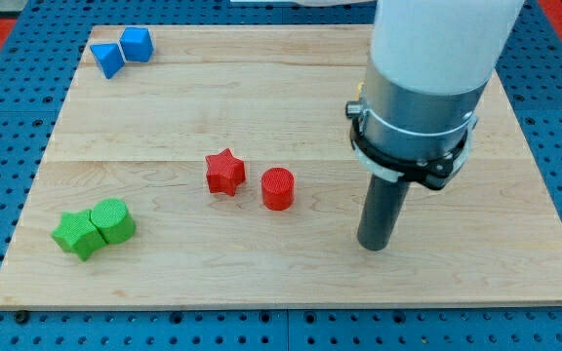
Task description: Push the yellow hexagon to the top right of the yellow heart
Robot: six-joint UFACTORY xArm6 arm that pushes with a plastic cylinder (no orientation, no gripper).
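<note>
Of the yellow hexagon and yellow heart, only a sliver of yellow shows in the camera view, at the arm's left edge; the arm's wide body covers the board's upper right and hides the rest. My tip [374,245] rests on the wooden board [261,283] at the lower right. It stands well to the right of the red cylinder [277,188] and the red star [224,172], touching neither.
A blue triangle [107,58] and a blue cube [137,44] sit together at the top left. A green star [76,233] and a green round block [113,220] touch each other at the lower left. Blue pegboard surrounds the board.
</note>
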